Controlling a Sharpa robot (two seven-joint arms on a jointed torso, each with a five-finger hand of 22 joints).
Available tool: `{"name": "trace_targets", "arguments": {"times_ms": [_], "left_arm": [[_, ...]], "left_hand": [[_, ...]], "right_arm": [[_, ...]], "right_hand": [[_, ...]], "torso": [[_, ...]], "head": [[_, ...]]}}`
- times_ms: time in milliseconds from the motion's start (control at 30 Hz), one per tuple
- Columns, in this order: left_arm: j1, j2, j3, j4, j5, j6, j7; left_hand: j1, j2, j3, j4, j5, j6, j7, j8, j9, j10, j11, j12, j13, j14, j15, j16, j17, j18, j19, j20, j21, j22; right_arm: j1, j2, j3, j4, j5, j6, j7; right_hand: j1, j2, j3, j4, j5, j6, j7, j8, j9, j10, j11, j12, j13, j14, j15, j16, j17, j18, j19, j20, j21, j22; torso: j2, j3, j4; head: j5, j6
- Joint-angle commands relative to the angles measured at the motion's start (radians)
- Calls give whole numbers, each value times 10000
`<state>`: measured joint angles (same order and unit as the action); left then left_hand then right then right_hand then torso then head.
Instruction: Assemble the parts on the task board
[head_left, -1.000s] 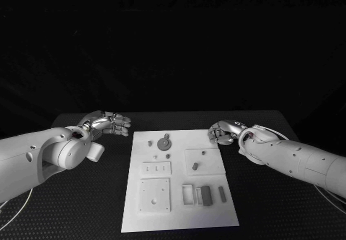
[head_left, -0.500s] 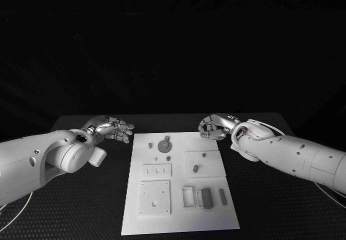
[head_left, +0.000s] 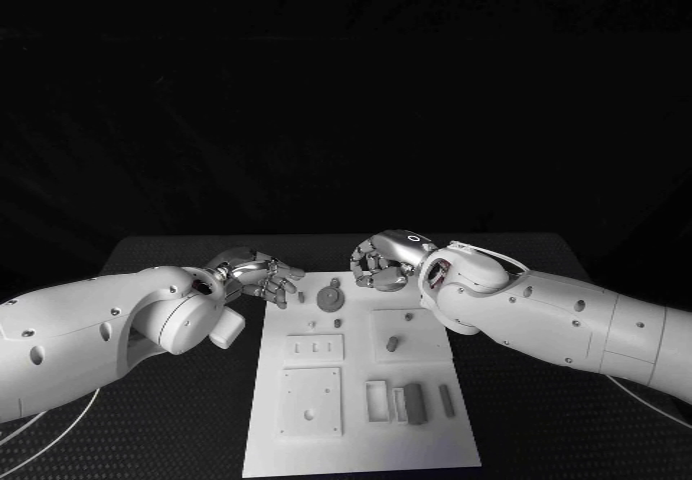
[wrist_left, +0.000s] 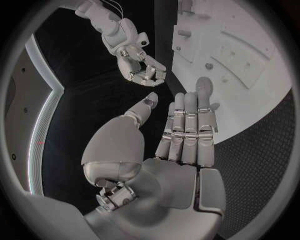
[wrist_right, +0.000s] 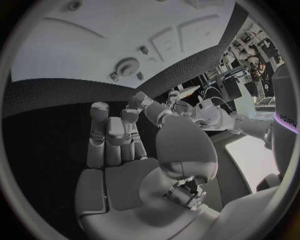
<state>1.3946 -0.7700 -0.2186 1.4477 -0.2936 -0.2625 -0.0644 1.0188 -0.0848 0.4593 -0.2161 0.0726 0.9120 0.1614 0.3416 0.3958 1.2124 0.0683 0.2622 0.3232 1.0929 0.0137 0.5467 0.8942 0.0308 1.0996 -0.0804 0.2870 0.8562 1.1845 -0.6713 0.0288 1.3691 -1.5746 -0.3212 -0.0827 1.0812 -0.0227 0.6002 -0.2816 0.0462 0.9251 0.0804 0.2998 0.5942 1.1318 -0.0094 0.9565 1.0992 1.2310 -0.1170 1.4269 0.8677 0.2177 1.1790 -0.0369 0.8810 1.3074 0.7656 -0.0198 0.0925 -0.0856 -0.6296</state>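
Both hands moved inward to far end of task board (head_left: 361, 440). Left hand (head_left: 260, 275) stretched out and right hand (head_left: 382, 262) curled, grasping nothing. Gear part (head_left: 330, 297) lay between them on board. Approach step; next needs pinch on gear.

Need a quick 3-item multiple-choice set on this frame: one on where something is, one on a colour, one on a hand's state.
1. Where does the gear-shaped part lie?
A. far end of the board
B. near end of the board
C. on the table off the board

2. What colour is the task board?
A. black
B. white
C. red

3. What does the left hand hold?
A. the gear
B. the board
C. nothing

Answers:
1 A: the gear sits at the board's far end, between the two hands.
2 B: the board is white on the black table.
3 C: the left wrist view shows its fingers stretched out, empty.
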Motion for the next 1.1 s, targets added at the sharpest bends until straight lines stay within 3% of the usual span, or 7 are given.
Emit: {"name": "trace_targets", "arguments": {"times_ms": [33,267,367,667,1100], "left_arm": [[-5,28,-4,138,339,-242,-195],[-39,198,-68,268,536,-173,-447],[-38,229,-152,381,617,-137,-536],[-38,393,-161,383,752,-220,-593],[-39,468,-161,440,1045,-64,-516]], "left_hand": [[-6,-20,6,28,-63,-79,0,-68,-20,-101,20,36,70,-57,-20,44,8,168,-22,-65,12,36],[-57,-22,-3,64,-70,-107,21,-103,-38,-176,34,76,168,-99,-9,78,4,157,-53,-58,3,81],[-100,-38,-13,96,-79,-107,23,-111,-43,-201,36,97,213,-114,-7,94,2,157,-62,-58,0,101],[-177,-91,-32,158,-108,-135,34,-143,-58,-256,40,134,300,-141,-6,127,-3,159,-80,-58,-7,141],[-380,-186,-122,310,-232,-152,49,-173,-65,-356,52,195,460,-197,5,182,-18,166,-112,-49,-29,213]], "right_arm": [[-4,95,3,188,-541,257,-621],[-8,258,3,508,-608,171,-809],[-9,336,3,587,-609,160,-858],[-26,449,3,904,-595,146,-893],[-45,604,3,979,-550,329,-903]], "right_hand": [[61,-24,-5,-48,17,550,185,-6,14,51,-44,47,-12,45,-49,43,14,441,-11,-55,66,179],[50,-45,-14,-48,16,542,187,-13,17,56,-43,47,-16,51,-49,41,13,441,-5,-58,66,176],[41,-54,-18,-43,17,542,187,-15,19,58,-43,45,-19,55,-49,40,12,441,-1,-58,66,174],[20,-79,-29,-36,16,542,186,-19,25,65,-44,44,-25,65,-51,38,9,441,12,-61,66,168],[4,-102,-34,-31,17,542,184,-24,30,72,-45,43,-32,76,-52,34,6,441,23,-65,65,162]], "torso": [[-40,-20,-27],[-96,-65,13],[-75,-55,4],[-57,-30,-27],[-64,-43,-37]], "head": [[86,15],[172,-31],[218,-23],[286,-63],[275,-97]]}}
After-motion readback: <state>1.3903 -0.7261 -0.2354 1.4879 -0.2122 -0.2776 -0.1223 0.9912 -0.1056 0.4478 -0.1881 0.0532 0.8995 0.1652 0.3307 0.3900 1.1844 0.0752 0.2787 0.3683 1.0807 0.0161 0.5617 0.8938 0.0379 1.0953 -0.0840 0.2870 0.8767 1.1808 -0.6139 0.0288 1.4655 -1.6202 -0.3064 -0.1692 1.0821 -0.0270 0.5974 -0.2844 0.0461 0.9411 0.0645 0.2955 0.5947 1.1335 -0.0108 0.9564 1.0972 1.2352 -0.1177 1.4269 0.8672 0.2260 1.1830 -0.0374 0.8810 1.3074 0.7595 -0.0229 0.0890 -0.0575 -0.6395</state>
